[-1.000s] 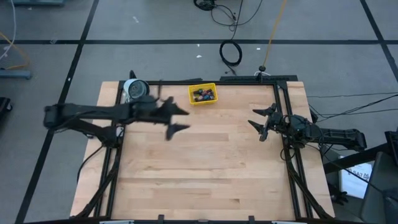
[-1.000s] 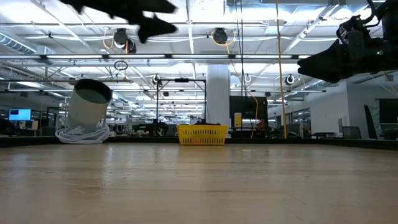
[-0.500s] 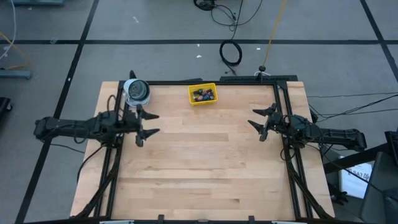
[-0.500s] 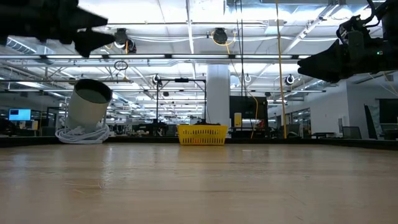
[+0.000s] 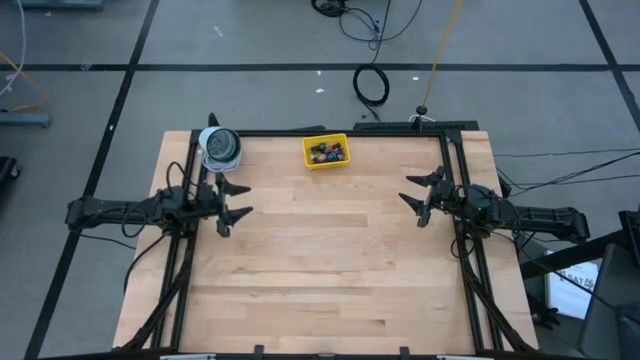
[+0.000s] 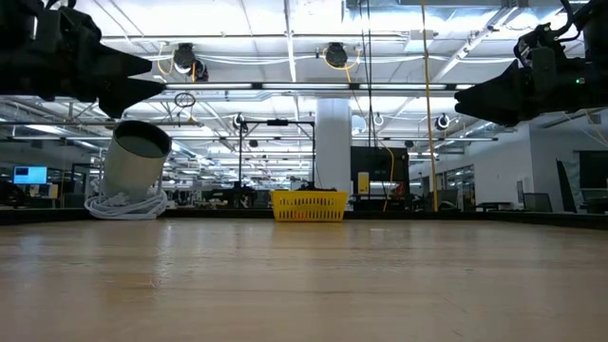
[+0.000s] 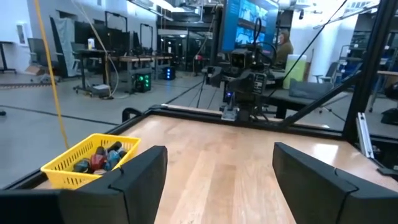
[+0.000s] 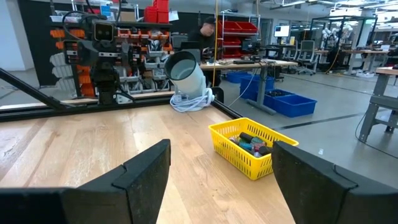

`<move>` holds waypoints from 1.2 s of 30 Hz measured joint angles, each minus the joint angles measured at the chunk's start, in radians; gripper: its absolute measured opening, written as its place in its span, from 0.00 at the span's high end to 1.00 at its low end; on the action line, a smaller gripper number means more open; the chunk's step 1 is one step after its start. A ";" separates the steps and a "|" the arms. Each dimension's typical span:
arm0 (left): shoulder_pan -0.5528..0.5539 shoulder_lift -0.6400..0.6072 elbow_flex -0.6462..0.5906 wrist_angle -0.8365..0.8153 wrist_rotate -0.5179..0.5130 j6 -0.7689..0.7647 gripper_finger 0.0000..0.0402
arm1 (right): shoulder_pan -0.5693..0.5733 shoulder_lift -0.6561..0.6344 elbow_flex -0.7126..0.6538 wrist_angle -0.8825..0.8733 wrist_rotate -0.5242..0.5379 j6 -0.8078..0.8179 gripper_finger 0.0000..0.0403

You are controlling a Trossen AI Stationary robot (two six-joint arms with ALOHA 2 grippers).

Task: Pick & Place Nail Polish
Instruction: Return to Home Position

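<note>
1. Nail polish bottles (image 5: pixel 326 152): small bottles in red, blue and dark tones lie heaped together inside the yellow tray (image 5: pixel 306 150); an exact count cannot be made.
2. Yellow tray: stands at the far edge of the table (image 5: pixel 340 270), well apart from both grippers, ahead of the left gripper (image 5: pixel 240 198) and off to its left, ahead of the right gripper (image 5: pixel 410 192) and off to its right.
3. Left gripper: held above the table's left edge, level, pointing across at the right arm; fingers spread wide, nothing between them. A white open-ended cylinder with a coiled cord stands near it on the tray's side.
4. Right gripper: held above the table's right edge, level, facing the left arm; fingers spread wide, nothing held.
</note>
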 joint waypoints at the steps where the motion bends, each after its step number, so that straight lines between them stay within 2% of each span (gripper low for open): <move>1: 0.000 -0.001 0.001 0.001 -0.001 -0.001 0.29 | 0.000 0.000 0.000 0.000 0.000 0.000 0.34; 9: 0.000 0.001 0.002 -0.042 -0.007 0.027 0.31 | 0.000 0.000 0.000 0.000 0.000 0.000 0.34; 36: 0.000 0.001 0.002 -0.028 -0.006 0.021 0.30 | 0.000 0.000 0.000 0.000 0.000 0.000 0.34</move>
